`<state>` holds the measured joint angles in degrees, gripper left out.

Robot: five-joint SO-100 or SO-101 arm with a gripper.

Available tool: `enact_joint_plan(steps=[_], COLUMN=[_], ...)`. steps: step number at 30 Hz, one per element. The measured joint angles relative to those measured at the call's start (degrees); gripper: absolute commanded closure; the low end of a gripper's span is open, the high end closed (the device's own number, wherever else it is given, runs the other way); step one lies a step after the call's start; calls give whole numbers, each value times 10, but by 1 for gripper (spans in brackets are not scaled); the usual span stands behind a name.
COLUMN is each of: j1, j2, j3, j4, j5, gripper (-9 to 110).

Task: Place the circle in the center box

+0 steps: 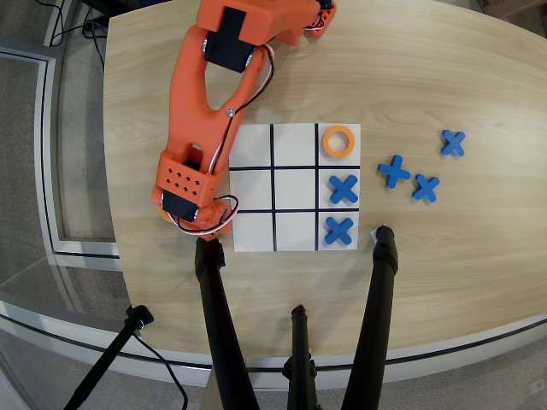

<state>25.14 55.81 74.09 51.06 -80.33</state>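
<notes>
One ring (339, 142) – top-right cell (ctr box (295, 189) bare)

This looks like an office or meeting room turned into a small robotics test corner. A large rounded table (479, 77) with a pale wood-grain laminate top and dark edge band stands on grey carpet (26, 120), the sort of furniture found in conference rooms. Black tripod legs (299, 359) straddle the table's near edge (camera support, it seems), and cables (68, 21) trail on the floor at top left. An orange 3D-printed robot arm (201, 94) is just left of a printed tic-tac-toe board (295, 141).
</notes>
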Motion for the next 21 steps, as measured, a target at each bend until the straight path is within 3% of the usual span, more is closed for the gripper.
enact_joint_plan(steps=[21], j1=[-7], j2=[18], j3=[9], j4=[81], j5=[0], gripper=[91])
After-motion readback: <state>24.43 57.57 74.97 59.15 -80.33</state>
